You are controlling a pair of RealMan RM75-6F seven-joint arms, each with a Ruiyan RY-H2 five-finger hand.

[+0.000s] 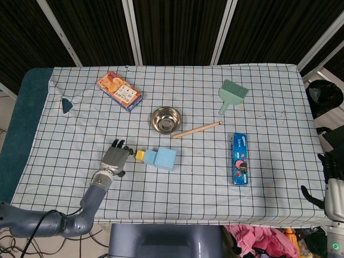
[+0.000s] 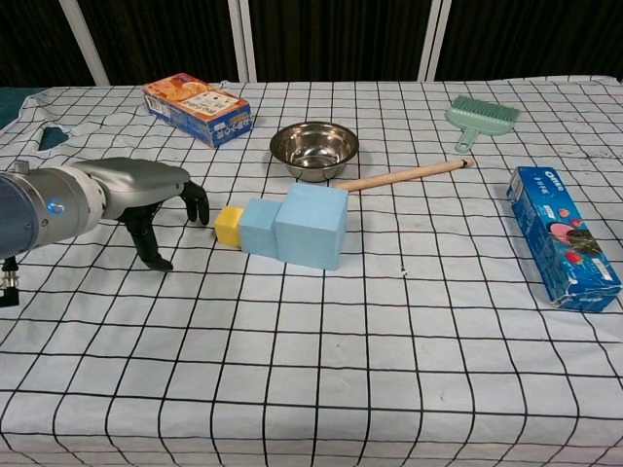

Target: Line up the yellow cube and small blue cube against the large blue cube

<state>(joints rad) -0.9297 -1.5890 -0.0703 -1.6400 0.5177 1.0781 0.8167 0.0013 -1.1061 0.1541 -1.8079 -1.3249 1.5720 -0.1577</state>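
Left hand (image 2: 146, 199) – palm down at the left of the scene, low over the bench (image 2: 389, 341), holding nothing; fingers (image 2: 198, 205) spread and curled downward. Right hand (image 1: 332, 185) – at the near right edge, off the bench; grip state indeterminate.

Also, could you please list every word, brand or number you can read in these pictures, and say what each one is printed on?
"OREO": white letters on the long blue biscuit box, at its far end in the chest view.
Orange and blue carton: its printing is too small and blurred to read.
Nothing else in view carries readable text.
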